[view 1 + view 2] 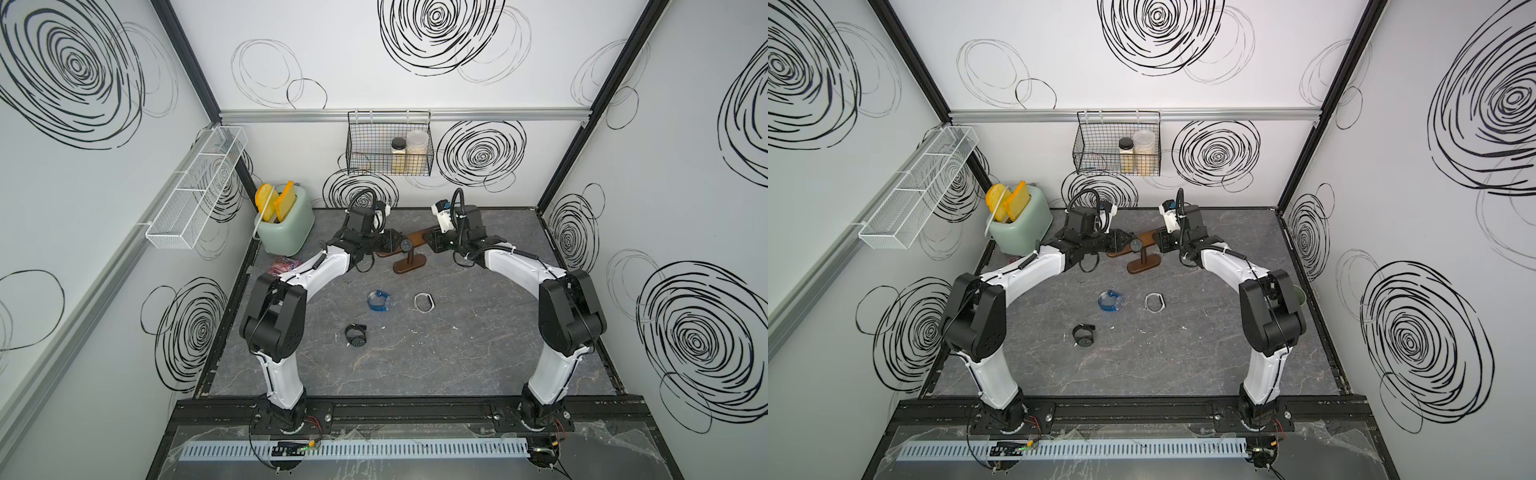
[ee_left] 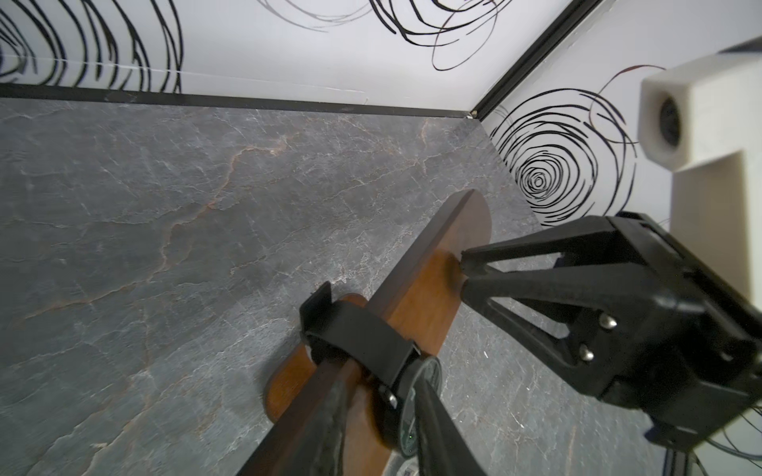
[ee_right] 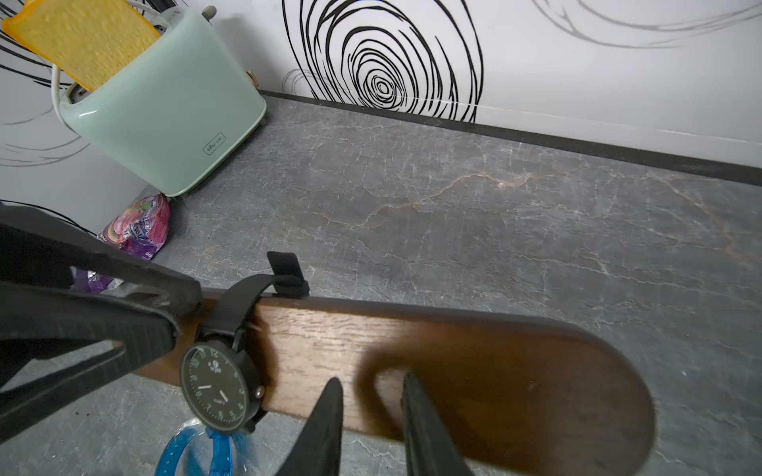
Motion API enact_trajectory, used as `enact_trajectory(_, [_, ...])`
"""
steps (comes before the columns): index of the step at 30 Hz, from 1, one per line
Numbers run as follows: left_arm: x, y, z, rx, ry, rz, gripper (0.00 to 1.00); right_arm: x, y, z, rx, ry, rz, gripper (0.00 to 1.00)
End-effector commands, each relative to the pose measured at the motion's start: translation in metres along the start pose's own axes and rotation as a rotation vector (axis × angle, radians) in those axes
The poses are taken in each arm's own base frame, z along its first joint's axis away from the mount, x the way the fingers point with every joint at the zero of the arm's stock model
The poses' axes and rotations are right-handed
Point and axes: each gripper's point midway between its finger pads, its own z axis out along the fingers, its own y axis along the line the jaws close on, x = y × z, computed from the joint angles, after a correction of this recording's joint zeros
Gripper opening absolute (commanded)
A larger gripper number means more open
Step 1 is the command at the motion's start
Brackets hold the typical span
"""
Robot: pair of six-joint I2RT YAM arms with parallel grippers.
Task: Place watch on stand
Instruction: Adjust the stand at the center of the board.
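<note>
Watch [image 3: 222,383] hangs strapped round the stand [image 3: 453,354] bar, dial facing out, just beside left gripper [image 3: 177,317] tips. Left fingers look parted a bit, w/ nothing clearly between them; can't tell if they touch the strap. Right gripper [image 3: 371,391]: fingers apart w/ a gap, both tips against the bar's front face near its rounded end, bracing it. Advice: back left out straight, don't snag strap; keep right steady.

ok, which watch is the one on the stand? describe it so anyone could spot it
Find the mint toaster at the back of the table; beside it, between the two arms, is the brown wooden stand. The black watch has its strap looped around the bar. Unlike the blue, white and other black watch, it is off the table.
</note>
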Motion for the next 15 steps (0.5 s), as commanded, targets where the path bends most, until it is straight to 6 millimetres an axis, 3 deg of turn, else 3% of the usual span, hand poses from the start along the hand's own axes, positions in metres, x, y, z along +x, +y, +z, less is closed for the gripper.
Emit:
enact_trajectory(1, [-0.025,-0.009,-0.034,-0.096,-0.107,0.077,0.34,0.000,0.005,-0.011,0.008,0.013,-0.016,0.29])
enact_trajectory(5, [-0.010,0.014,-0.054,-0.273,-0.105,0.066,0.42,-0.010,0.006,-0.017,0.016,-0.006,-0.024,0.29])
enact_trajectory(9, [0.022,0.027,-0.063,-0.377,-0.017,0.069,0.43,-0.027,0.005,-0.025,0.035,-0.047,-0.037,0.31])
enact_trajectory(15, [0.069,0.027,-0.066,-0.445,0.136,0.092,0.45,-0.064,-0.015,-0.035,0.079,-0.138,-0.015,0.36])
